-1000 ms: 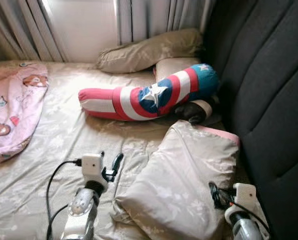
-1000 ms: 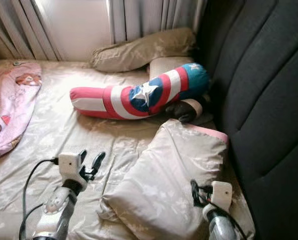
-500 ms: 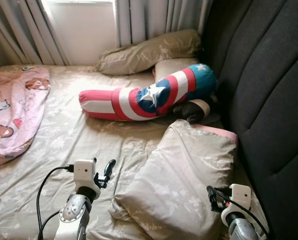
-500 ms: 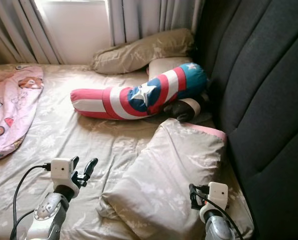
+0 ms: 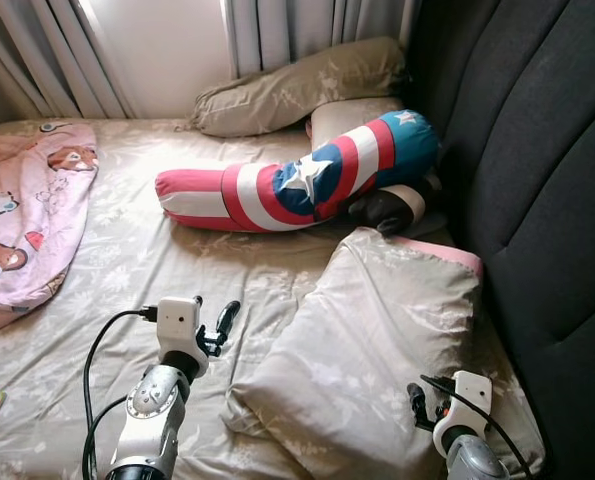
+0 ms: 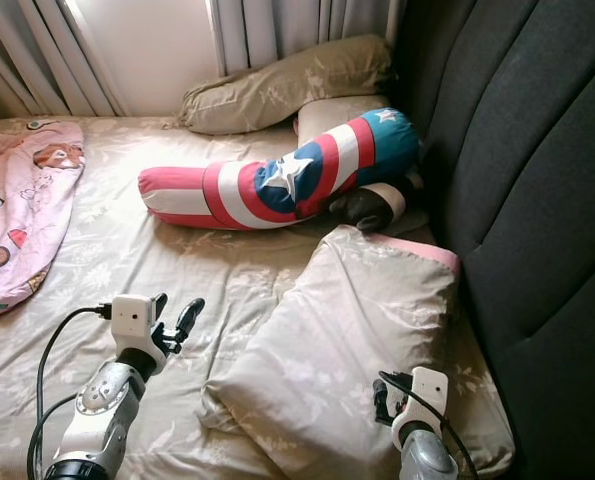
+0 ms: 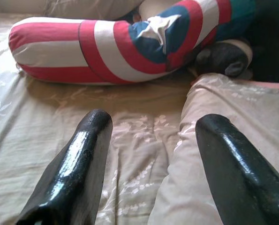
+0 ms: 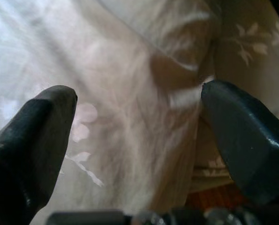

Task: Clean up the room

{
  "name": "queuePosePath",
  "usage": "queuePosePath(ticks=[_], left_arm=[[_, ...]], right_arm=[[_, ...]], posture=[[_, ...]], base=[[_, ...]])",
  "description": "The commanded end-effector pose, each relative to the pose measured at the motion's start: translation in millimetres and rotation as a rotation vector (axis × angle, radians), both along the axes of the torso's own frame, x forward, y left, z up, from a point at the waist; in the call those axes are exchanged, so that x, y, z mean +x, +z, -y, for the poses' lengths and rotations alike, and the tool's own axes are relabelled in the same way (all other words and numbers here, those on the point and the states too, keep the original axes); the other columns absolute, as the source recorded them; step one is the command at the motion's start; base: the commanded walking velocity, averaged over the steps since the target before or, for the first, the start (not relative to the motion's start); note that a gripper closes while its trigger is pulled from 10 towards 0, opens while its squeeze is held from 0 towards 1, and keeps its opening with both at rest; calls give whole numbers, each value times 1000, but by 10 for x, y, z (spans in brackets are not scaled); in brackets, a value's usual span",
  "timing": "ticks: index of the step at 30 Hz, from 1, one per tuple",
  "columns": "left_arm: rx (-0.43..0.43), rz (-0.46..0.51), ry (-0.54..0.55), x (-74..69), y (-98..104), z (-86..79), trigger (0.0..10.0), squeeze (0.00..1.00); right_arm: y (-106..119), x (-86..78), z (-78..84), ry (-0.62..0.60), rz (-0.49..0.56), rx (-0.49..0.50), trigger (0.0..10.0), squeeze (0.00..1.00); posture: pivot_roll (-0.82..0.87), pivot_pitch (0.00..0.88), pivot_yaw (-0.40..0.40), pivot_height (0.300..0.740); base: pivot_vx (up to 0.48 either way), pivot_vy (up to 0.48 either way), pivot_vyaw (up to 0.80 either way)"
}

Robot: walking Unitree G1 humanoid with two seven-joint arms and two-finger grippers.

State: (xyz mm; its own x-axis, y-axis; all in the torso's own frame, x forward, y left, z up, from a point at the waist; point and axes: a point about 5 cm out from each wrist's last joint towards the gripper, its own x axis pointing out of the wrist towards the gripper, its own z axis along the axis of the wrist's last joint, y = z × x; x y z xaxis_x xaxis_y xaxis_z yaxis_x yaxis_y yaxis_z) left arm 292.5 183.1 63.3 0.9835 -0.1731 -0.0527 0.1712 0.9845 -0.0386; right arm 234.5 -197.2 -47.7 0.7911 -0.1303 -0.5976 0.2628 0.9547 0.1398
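- The bed (image 5: 127, 270), under a beige floral sheet, carries everything; the whole scene sits slightly higher in the head views than half a second ago, which is the camera shifting, since the bedding keeps its layout.
- The large beige pillow (image 5: 377, 350) lies at about 5 o'clock on the bed, against the dark headboard (image 5: 547, 180), with a pink edge showing at its far corner.
- The striped star bolster (image 5: 297, 185) lies across the middle toward 1 o'clock, its blue end resting by a small cushion (image 5: 347, 118) and the long beige pillow (image 5: 297, 90) under the curtains (image 5: 307, 25).
- A pink blanket (image 5: 22, 220) lies at 9 o'clock.
- The left tool (image 5: 220, 328) hovers at 7 o'clock beside the large pillow's near edge, fingers (image 7: 78, 168) apart, holding nothing; it sits a little higher than before.
- The right tool (image 5: 417, 405) has dropped lower, over the large pillow's near corner at 5 o'clock, fingers (image 8: 41, 126) apart around bare fabric.
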Motion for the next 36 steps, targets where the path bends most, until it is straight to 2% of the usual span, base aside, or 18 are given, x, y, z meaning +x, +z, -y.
queuePosePath(ticks=[1,11,15,18,24,33,36], left_arm=[[10,-15,7,-16,5,-81,10000,0],[21,-39,-5,-120,-2,-140,10000,0],[26,-48,-10,-183,-1,-162,10000,0],[39,-56,-20,-225,4,-182,10000,0],[57,-62,-14,-294,32,-272,10000,0],[72,-57,-25,-320,104,-286,10000,0],[74,-61,-26,-335,122,-292,10000,0]], right_arm=[[-15,-2,-7,-27,-24,9,10000,0],[-72,-66,-25,-45,-63,27,10000,0],[-85,-96,30,-110,-76,27,10000,0],[-104,-121,33,-170,-83,73,10000,0],[-155,-169,-40,-197,-116,127,10000,0],[-202,-202,-187,-138,-144,215,10000,0],[-215,-218,-203,-124,-158,213,10000,0]], posture=[[112,117,16,740],[138,176,68,740],[145,195,76,740],[153,203,82,740],[164,215,96,740],[181,224,108,740],[183,227,110,740]], base=[[0,0,0],[0,0,0],[0,0,0],[0,0,0],[0,0,0],[0,0,0],[0,0,0]])
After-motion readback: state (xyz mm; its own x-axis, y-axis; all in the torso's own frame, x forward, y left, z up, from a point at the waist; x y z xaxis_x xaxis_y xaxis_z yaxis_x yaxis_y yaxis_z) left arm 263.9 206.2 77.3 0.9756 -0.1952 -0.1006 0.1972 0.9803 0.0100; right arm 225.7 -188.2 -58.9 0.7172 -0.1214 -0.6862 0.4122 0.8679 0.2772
